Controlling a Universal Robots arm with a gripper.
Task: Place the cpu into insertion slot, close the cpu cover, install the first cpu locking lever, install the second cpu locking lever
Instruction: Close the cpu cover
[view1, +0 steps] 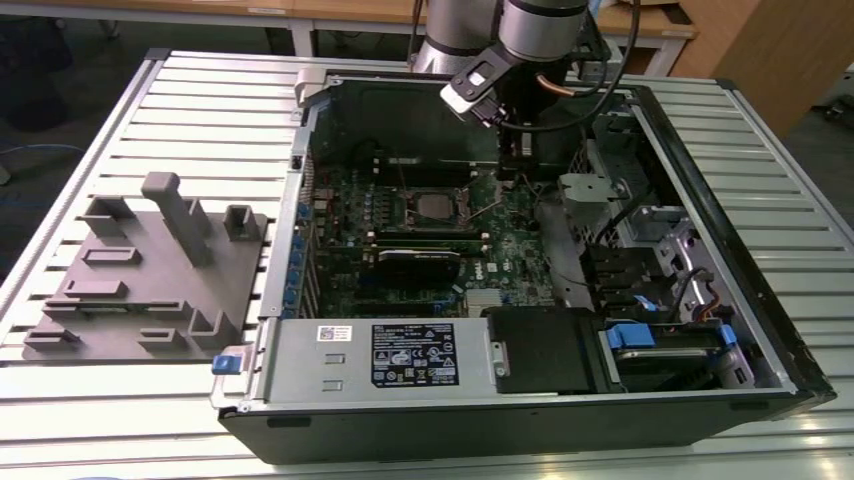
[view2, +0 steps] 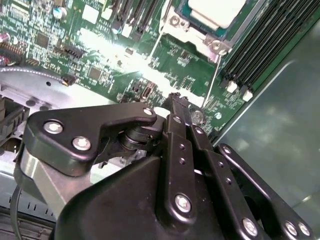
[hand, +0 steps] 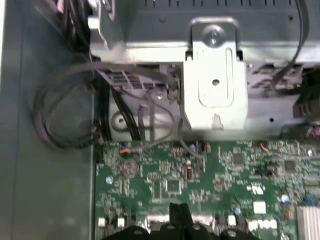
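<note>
We see the cpu already lying in the insertion slot, near the middle of the green board inside the open computer case. The cpu cover looks to be down over it, its silvery frame lying around the chip's pale top. So we judge the first two steps done and the lever work in hand.

From the frame's two near corners thin wire rods run out over the board: one locking lever and a second locking lever. Both seem to us to stand free rather than latched, though we cannot be sure from these angles.

The gripper hangs low inside the case, just on the exterior view's right of the slot. It is close to the board and near the free end of the second locking lever, apparently not touching it. Its fingers are pressed together into one narrow tip and grip nothing that we can make out.

In our judgement the next move calls for that closed tip to be set against a lever's end. A push down and sideways would then bring the wire under its catch. It also calls for care to keep off the board's small parts and the memory slots beside the socket.
</note>
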